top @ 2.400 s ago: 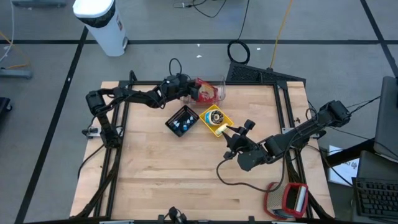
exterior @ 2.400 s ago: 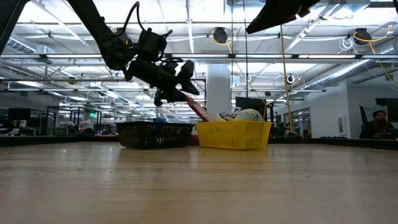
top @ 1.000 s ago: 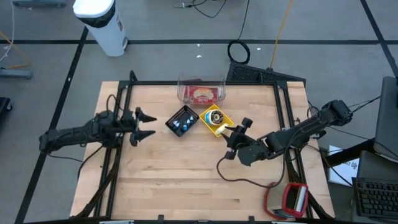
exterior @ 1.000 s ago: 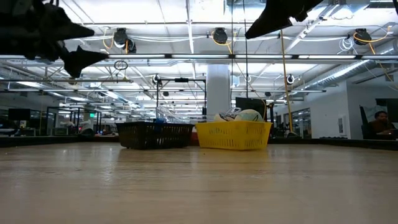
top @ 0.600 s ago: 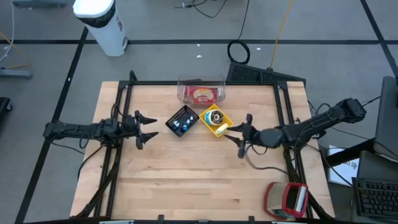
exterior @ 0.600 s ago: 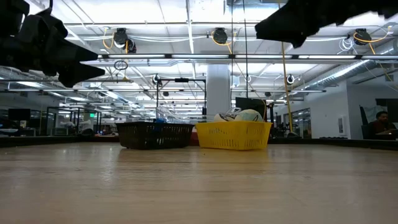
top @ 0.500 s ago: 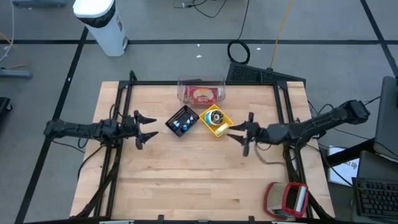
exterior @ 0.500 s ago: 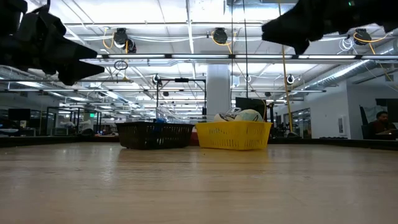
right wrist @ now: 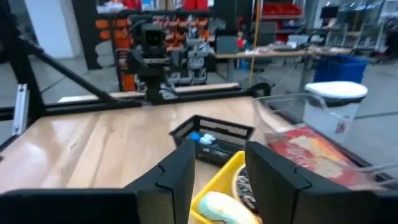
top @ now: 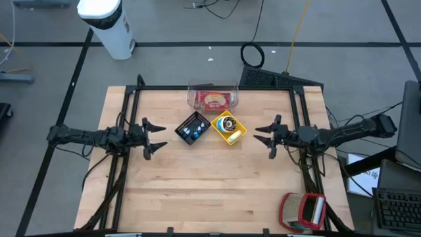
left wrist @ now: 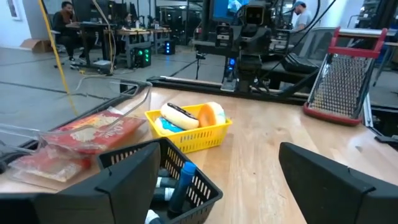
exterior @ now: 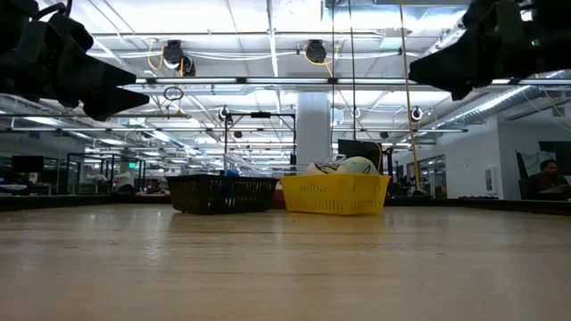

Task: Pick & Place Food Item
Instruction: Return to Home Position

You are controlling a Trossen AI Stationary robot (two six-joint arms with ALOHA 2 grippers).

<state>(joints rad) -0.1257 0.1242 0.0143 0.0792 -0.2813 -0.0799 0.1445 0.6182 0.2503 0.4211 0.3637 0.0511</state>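
A red food packet [top: 213, 101] lies flat inside a clear container [top: 195, 91] at the table's far edge. In front of it stand a yellow basket [top: 237, 136] holding round food items and a black basket [top: 185, 133] holding blue-capped items. My left gripper [top: 158, 135] hovers open and empty left of the black basket, pointing level toward it. My right gripper [top: 264, 140] hovers right of the yellow basket, open with nothing between its fingers. Its wrist view shows the yellow basket [right wrist: 214, 180] and the packet [right wrist: 309, 149] ahead. The left wrist view shows the packet [left wrist: 87, 133].
A red-framed grater [top: 304, 210] lies at the near right corner. A white bin [top: 106, 25] stands on the floor beyond the far left corner. Black frame rails [top: 125, 171] run along both sides. The near half of the tabletop [top: 210, 191] is bare wood.
My right gripper has drawn back from beside the yellow basket toward the table's right edge and far side, turning until it points level at the baskets. My left arm has swung straighter, its gripper moving back from the red packet to the left of the black basket.
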